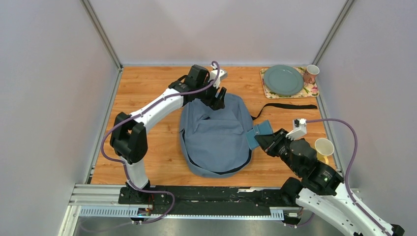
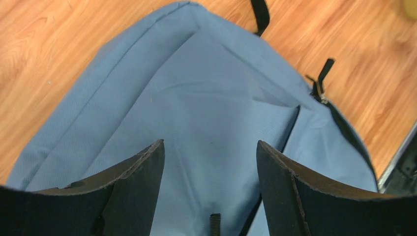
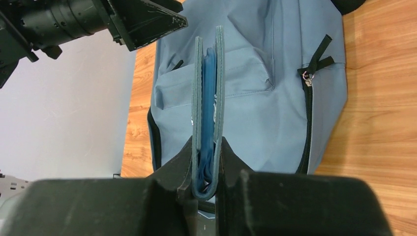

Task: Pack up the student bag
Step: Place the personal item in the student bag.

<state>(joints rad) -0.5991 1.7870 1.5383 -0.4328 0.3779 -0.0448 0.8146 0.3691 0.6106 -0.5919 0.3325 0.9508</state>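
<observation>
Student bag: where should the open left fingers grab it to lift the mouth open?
Likely pinch the fabric edge by the zip pull, coming down from above: the student bag lies flat, front pocket up, and the zip's dark gap opens beside that pull.

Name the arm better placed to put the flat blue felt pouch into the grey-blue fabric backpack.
Right: right gripper holds the pouch beside the backpack; left gripper hangs open, empty, over it.
</observation>
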